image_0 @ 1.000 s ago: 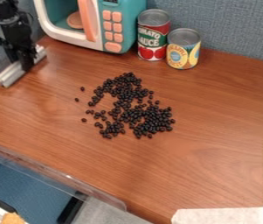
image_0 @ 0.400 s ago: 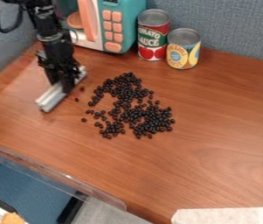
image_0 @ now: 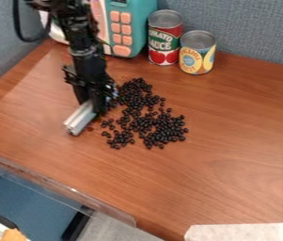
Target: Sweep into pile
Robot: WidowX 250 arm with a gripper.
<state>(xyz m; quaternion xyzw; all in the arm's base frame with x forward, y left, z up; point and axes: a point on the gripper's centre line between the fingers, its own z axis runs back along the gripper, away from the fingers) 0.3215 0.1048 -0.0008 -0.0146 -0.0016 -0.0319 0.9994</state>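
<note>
Beans [image_0: 161, 127] just to right of silver bar [image_0: 79, 118] in view, across its slanting long axis; bar in closed grasp of black gripper [image_0: 96, 102], probably for rightward push.

The black gripper [image_0: 95, 104] is oriented downward; the black arm [image_0: 87, 49] extends above it, inclined toward the upper left, with a cable [image_0: 19, 28] looped alongside.

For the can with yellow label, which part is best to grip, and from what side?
Probably the upper wall of the yellow-labelled can, from above: it is an upright cylinder with its top uncovered, while the red-labelled can crowds one side.
</note>
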